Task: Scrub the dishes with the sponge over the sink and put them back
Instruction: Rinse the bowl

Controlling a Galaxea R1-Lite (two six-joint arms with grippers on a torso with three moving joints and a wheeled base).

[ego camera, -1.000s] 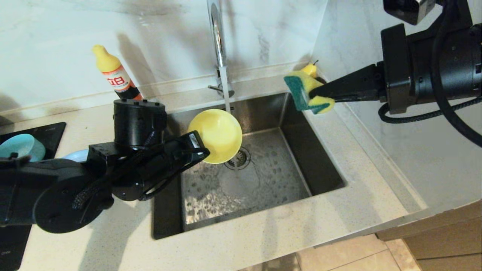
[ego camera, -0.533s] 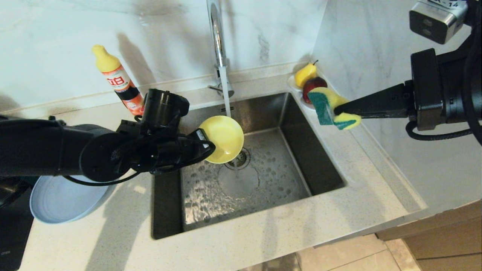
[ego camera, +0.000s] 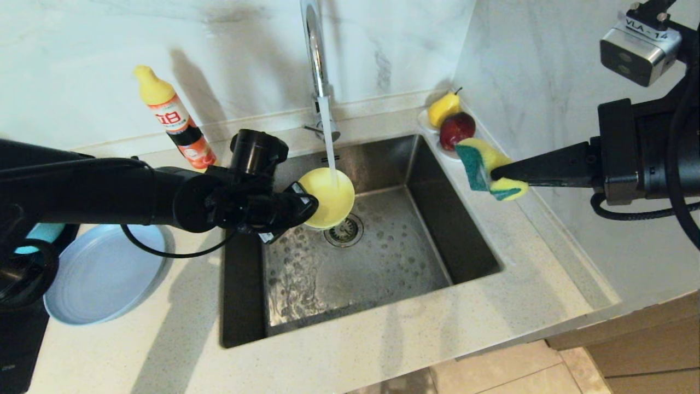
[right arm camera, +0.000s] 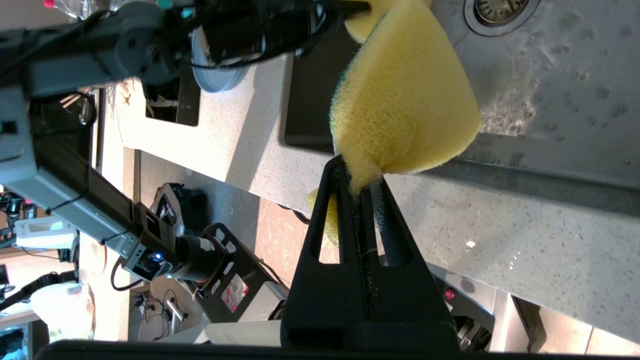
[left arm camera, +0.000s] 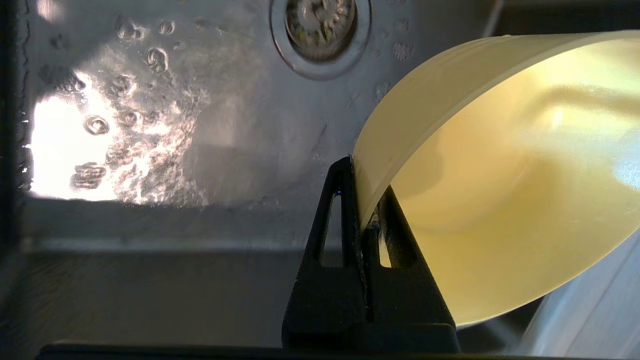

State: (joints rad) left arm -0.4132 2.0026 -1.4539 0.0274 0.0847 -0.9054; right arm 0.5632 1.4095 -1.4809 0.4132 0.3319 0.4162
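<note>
Your left claw point(ego camera: 310, 207) pinches the yellow-green bowl point(ego camera: 329, 197) under the faucet stream; its arm hides the plate's point(ego camera: 104, 276) far rim. Right claw point(ego camera: 495, 174) grips the sponge point(ego camera: 488, 168) above the sink's point(ego camera: 470, 230) right edge.

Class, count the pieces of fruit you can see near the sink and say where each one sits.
2. A yellow pear and a red apple share the white dish at the sink's far right corner. More may be hidden.

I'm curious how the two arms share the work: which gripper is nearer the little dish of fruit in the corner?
The right. The right gripper, holding the sponge, hovers just beside the fruit dish. The left gripper grips the yellow-green bowl under the faucet, across the sink.
</note>
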